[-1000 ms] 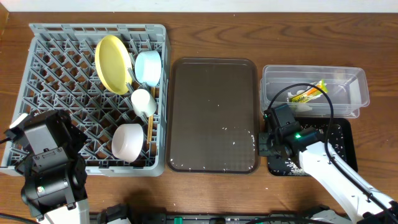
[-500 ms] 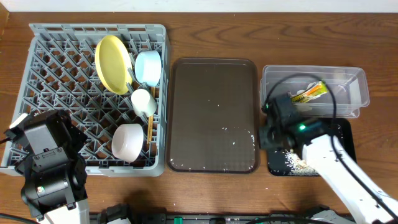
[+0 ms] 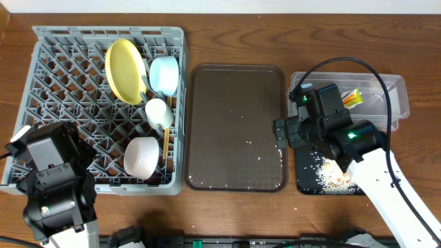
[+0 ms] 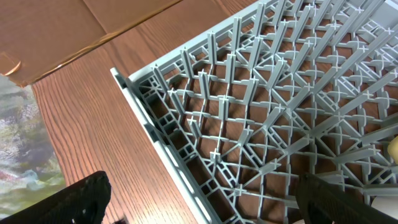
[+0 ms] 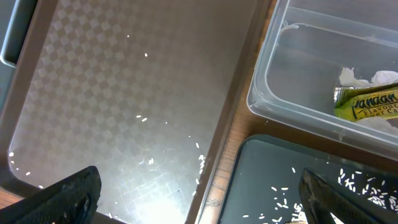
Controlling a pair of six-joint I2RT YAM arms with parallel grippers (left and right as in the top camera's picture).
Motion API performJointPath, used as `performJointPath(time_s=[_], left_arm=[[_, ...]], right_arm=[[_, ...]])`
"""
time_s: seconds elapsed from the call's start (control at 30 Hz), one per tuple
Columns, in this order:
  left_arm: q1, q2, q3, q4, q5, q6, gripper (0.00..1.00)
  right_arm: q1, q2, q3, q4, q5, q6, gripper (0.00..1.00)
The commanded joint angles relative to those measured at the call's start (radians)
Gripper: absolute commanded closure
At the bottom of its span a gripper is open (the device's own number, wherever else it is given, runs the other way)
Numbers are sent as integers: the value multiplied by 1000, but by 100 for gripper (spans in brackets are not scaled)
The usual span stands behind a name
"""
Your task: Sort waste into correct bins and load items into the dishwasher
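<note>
The grey dishwasher rack (image 3: 69, 103) holds a yellow plate (image 3: 125, 70), a light blue bowl (image 3: 165, 74), a white cup (image 3: 158, 112), a white bowl (image 3: 142, 156) and chopsticks (image 3: 166, 141). My left gripper (image 4: 205, 208) hangs open over the rack's front left corner (image 4: 186, 180), holding nothing. My right gripper (image 5: 205, 205) is open and empty, straddling the gap between the brown tray (image 5: 124, 81) and the black tray (image 5: 261, 174). Rice grains (image 3: 331, 172) lie heaped on the black tray. The green-and-yellow wrapper (image 5: 370, 104) and white tissue (image 5: 357, 78) lie in the clear tub (image 5: 298, 62).
A few stray grains (image 5: 200, 163) remain on the brown serving tray (image 3: 238, 127), mostly near its front right corner. The right arm's black cable (image 3: 344, 65) arcs over the clear tub. Brown cardboard (image 4: 74, 31) lies on the wood left of the rack.
My right gripper has opened wide and moved back and left from over the black tray's front. A heap of grains now shows on that tray. The left arm has not moved.
</note>
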Motion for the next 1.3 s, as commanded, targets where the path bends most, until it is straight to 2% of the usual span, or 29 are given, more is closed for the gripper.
performJointPath(time_s=[0.0,0.2,0.47,0.6,0.77,1.0,1.27], left_arm=[[4,-2,13,-4,-13,-10,4],[4,-2,13,-4,-13,-10,4],[4,-2,13,-4,-13,-10,4],[4,-2,13,-4,-13,-10,4],[4,-2,13,-4,-13,-10,4],[4,-2,13,-4,-13,-10,4],[4,-2,13,-4,-13,-10,4]], right_arm=[[-1,2,0,-2,-1,-14,1],[-1,2,0,6,58,-21,1],[-3,-82,-31,312,59,-90,1],[-34,-230,-90,461,59,-94,1],[-147,-462,-243,626,50,-93,1],[-353,-790,-452,657,-44,-93,1],[-418,-1088,-710,763,-47,-77,1]])
